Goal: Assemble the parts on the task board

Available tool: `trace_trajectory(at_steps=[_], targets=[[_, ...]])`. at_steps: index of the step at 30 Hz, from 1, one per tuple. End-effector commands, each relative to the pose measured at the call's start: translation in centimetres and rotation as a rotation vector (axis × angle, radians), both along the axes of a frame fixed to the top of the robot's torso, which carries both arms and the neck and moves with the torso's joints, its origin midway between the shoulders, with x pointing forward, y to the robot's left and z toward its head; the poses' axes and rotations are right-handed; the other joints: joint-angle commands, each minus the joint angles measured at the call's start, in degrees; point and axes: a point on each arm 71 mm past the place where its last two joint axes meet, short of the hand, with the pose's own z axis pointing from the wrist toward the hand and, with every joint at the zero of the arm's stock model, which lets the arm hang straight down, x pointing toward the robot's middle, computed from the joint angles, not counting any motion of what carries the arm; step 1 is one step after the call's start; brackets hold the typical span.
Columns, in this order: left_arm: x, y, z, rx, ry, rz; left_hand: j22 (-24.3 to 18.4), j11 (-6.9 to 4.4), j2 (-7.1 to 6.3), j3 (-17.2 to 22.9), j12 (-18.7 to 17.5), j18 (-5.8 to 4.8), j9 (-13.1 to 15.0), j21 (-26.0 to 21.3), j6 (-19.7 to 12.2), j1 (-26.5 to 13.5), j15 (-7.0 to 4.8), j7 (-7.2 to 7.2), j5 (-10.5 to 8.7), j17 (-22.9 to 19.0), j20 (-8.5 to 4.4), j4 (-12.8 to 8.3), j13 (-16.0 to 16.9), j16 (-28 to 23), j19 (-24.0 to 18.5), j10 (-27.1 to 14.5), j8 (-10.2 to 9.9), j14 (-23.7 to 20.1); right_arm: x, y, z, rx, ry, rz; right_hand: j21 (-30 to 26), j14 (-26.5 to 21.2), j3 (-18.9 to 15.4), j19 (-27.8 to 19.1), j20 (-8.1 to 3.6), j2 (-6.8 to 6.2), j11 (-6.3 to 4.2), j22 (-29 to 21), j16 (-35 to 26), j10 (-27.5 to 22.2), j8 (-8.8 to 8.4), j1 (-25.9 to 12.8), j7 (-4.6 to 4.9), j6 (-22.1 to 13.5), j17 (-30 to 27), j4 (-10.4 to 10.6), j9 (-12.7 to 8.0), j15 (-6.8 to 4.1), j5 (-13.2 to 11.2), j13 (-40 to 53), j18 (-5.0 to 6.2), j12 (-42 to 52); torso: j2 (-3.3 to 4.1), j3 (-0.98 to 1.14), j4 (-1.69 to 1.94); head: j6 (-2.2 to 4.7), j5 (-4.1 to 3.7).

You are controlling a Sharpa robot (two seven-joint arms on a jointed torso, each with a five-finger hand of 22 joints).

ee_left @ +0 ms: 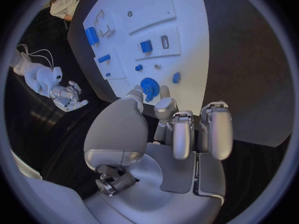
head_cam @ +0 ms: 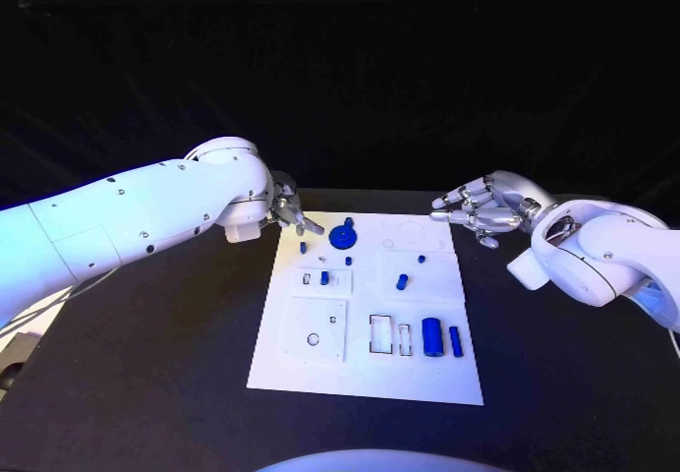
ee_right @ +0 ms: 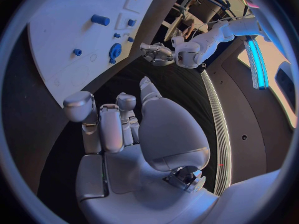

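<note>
The black table (head_cam: 170,393) carries the white task board (head_cam: 362,379) at its middle, and the step in hand looks like an early one: the left hand (head_cam: 288,213) hangs at the board's 11 o'clock corner with its fingers loosely apart and nothing in them, just beside the blue round gear-like part (head_cam: 343,237), which lies near the board's 12 o'clock edge. I judge the small blue block at the board's left edge, near the 11 o'clock corner, to be the piece aimed at; the next move calls for bringing the fingertips down around its sides and closing lightly, without pushing it flat across the board. The right hand (head_cam: 481,208) hovers off the board's 1 o'clock corner, fingers curled but apart, holding nothing. As for holders, the raised plate at the board's 7 o'clock (head_cam: 314,329) shows an oval opening with nothing in it, and the rectangular slot near 6 o'clock (head_cam: 381,334) looks unfilled; just beside it, toward 5 o'clock, lie the blue cylinder (head_cam: 430,330) and the thin blue bar (head_cam: 455,340). Smaller blue pieces (head_cam: 403,282) sit near the board's centre.
</note>
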Motion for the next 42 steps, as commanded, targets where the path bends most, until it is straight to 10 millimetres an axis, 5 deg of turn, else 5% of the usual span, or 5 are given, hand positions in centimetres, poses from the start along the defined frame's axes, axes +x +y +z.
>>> trace_trajectory(at_steps=[1, 13, 42], targets=[[0.8, 0.4, -0.1, 0.035, 0.043, 0.012, 7.48, 0.33, 0.06, -0.7, -0.44, 0.68, -0.83, -0.22, -0.13, 1.16, 0.56, 0.38, 0.1, 15.05, 0.46, -0.02, -0.3, 0.14, 1.9, -0.22, -0.66, 6.03, 0.0, 0.1, 0.0, 0.003, -0.009, 0.011, -0.34, 1.89, -0.26, -0.41, -0.15, 0.56, 0.07, -0.07, -0.4, -0.41, 0.26, 0.26, 0.04, 0.06, -0.09, -0.12, 0.1, -0.38, 0.29, -0.07, 1.02, -0.36, 0.01, -0.01, 0.05, 0.16, 0.06], [3.4, 1.0, -1.7, 0.071, 0.074, 0.036, 8.61, 0.16, 1.17, -1.81, 0.99, 0.41, -1.81, 0.65, 1.51, 2.38, 0.5, 0.12, 0.15, 15.05, 0.54, 0.05, 0.97, 0.14, 2.55, 0.71, -0.57, 6.03, 0.1, 0.3, 0.0, 0.004, -0.01, 0.016, -0.39, 1.89, -0.32, -0.4, -0.14, 0.66, 0.08, -0.09, -0.42, -0.47, 0.27, 0.47, 0.03, 0.06, -0.07, -0.15, 0.12, -0.38, 0.49, -0.15, 1.02, -0.42, 0.08, -0.05, -0.04, 0.36, 0.38], [3.4, 0.1, -4.1, 0.1, 0.154, 0.004, 9.42, -0.21, 3.17, -2.99, 2.14, 0.21, -2.62, 1.25, 2.7, 3.41, 0.2, -0.3, 0.09, 15.05, 0.29, -0.19, 1.95, 0.14, 3.01, 1.55, -0.37, 6.03, 0.1, 0.5, -0.1, 0.003, -0.005, 0.021, -0.39, 1.89, -0.32, -0.4, -0.14, 0.66, 0.08, -0.09, -0.42, -0.47, 0.27, 0.47, 0.03, 0.06, -0.07, -0.15, 0.12, -0.38, 0.49, -0.15, 1.02, -0.42, -0.02, 0.05, 0.0, -0.01, 0.76]])
